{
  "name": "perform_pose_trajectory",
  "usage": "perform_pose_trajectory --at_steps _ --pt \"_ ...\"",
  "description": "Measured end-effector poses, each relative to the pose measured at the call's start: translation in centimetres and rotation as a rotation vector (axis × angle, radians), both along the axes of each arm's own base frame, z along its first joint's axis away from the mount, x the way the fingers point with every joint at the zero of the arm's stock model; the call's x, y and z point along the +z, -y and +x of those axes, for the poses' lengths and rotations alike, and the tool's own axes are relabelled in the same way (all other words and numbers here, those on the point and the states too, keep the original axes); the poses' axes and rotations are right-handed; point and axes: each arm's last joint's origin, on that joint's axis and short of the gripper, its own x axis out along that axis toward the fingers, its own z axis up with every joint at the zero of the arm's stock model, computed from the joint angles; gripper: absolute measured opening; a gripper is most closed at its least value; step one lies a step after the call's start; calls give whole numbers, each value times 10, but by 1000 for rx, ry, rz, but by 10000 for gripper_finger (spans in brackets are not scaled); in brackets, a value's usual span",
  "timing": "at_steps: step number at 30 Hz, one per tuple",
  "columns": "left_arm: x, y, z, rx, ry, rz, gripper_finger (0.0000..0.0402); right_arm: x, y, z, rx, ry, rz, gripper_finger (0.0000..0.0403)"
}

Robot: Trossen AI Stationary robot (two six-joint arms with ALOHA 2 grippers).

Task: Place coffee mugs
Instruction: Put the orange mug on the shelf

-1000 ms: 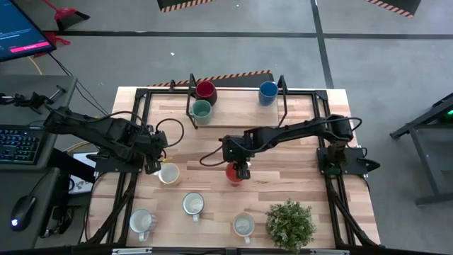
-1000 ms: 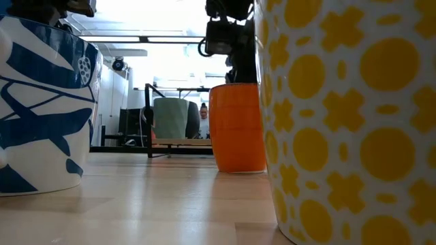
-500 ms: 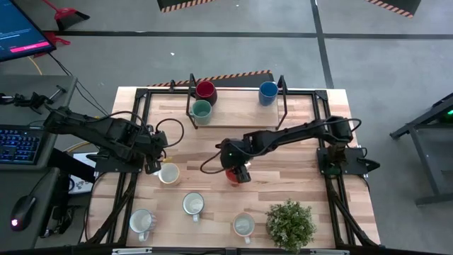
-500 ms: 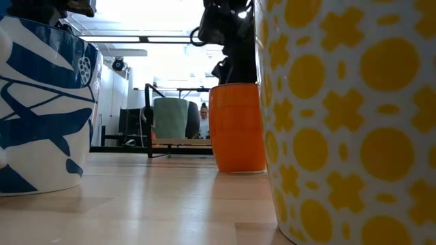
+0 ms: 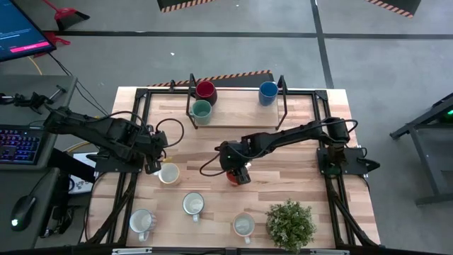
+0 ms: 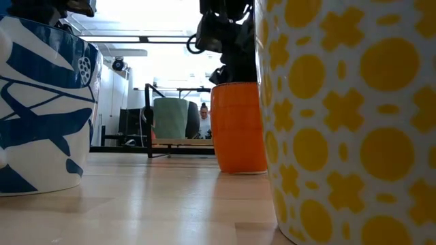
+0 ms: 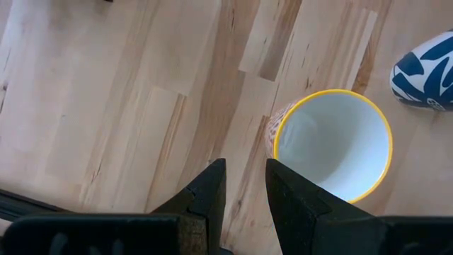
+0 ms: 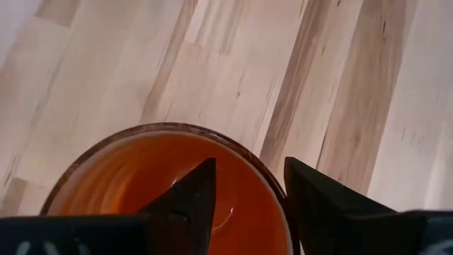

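Observation:
The orange mug (image 5: 239, 178) stands upright on the table's middle; it also shows in the low view (image 6: 238, 129). My right gripper (image 5: 236, 170) is over it, one finger inside and one outside the rim (image 8: 249, 164). My left gripper (image 5: 151, 167) hovers empty, with a narrow gap between its fingers (image 7: 245, 185), beside a yellow-rimmed white mug (image 7: 333, 145). Dark red (image 5: 205, 89), teal (image 5: 201, 110) and blue (image 5: 267, 91) mugs stand at the far rack. Three white mugs (image 5: 192, 205) stand near the front edge. My right gripper has the orange mug's rim (image 8: 272, 173) between its two fingers, one finger (image 8: 191, 202) inside the mug and one (image 8: 318, 202) outside. The fingers come from above, pointing down. The mug stands upright with its base on the table (image 6: 240, 169).
A black frame rack (image 5: 283, 99) stands on the table's far part. A green potted plant (image 5: 290, 223) stands at the near right. In the low view a blue-patterned mug (image 6: 41, 102) and a yellow-patterned mug (image 6: 354, 122) stand close at either side.
My right gripper has shifted and turned a little over the orange mug's rim. The mug has slid a little along the table, staying upright.

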Motion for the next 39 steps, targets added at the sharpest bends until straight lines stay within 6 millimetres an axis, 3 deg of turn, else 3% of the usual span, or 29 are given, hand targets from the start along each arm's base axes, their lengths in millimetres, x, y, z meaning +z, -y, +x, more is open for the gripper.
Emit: perform_pose_trajectory --at_steps 18,22,26,29,36,39 --pt "0 0 0 0 0 0 90 -13 1 3 -5 -28 -47 142" --pt "0 0 0 0 0 1 90 -13 2 3 -13 -25 -56 112" --pt "0 0 0 -16 -1 10 90 -13 2 4 -56 -27 -56 56" --pt "0 -1 0 -11 4 29 90 -11 3 4 -102 -25 -55 15" --pt "0 -1 0 -8 6 36 90 -9 9 4 -330 -18 -50 6" --pt "0 -1 0 -4 10 52 90 -6 20 5 -543 0 -23 2"
